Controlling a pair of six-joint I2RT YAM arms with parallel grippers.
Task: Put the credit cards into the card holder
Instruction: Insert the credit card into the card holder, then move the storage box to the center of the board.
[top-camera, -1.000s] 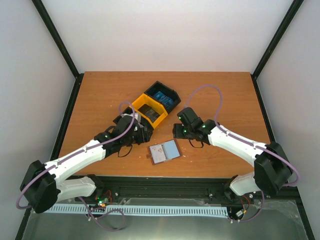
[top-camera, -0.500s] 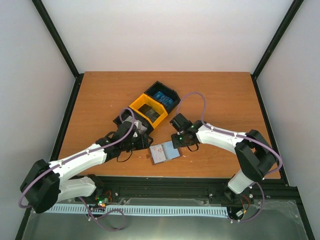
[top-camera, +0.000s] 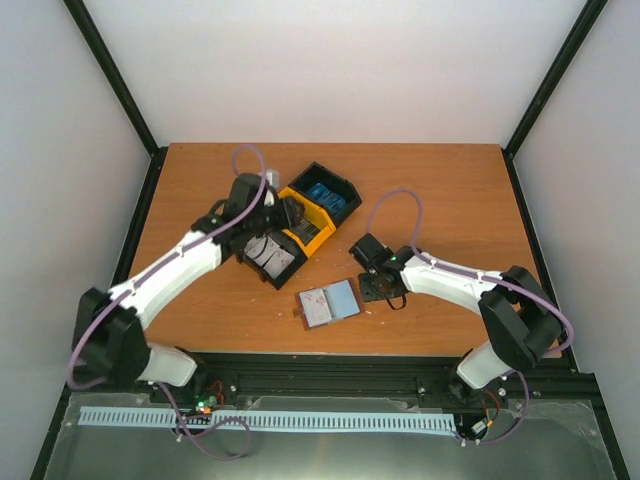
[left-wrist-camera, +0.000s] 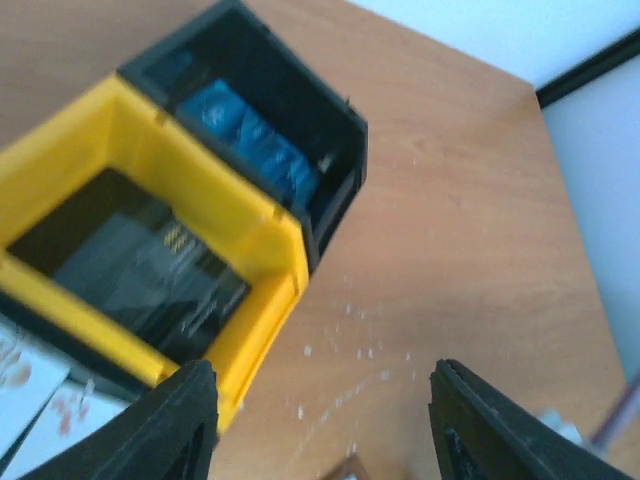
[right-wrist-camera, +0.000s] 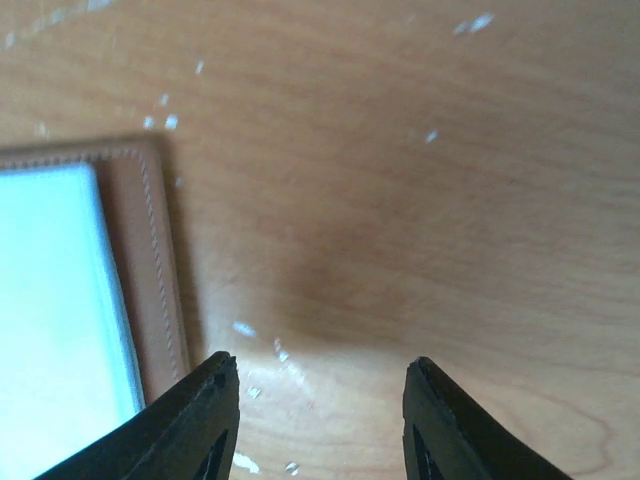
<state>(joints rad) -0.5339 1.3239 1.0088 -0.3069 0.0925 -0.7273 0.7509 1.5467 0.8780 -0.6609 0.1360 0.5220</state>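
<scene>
Wooden worktop (top-camera: 440, 190) between white walls carries all you are working with. Your card holder (top-camera: 328, 304) lies open and flat, pale pockets facing up. Your right jaws stand just to its right, apart, with only bare wood between them; its brown stitched edge lies just outside the left finger. Behind and to the left of the card holder sits the black-and-yellow tray (top-camera: 318, 232), holding the credit cards (top-camera: 328, 197): blue, dark and whitish, one sort per compartment. Your left jaws hang wide above that tray, gripping nothing.
</scene>
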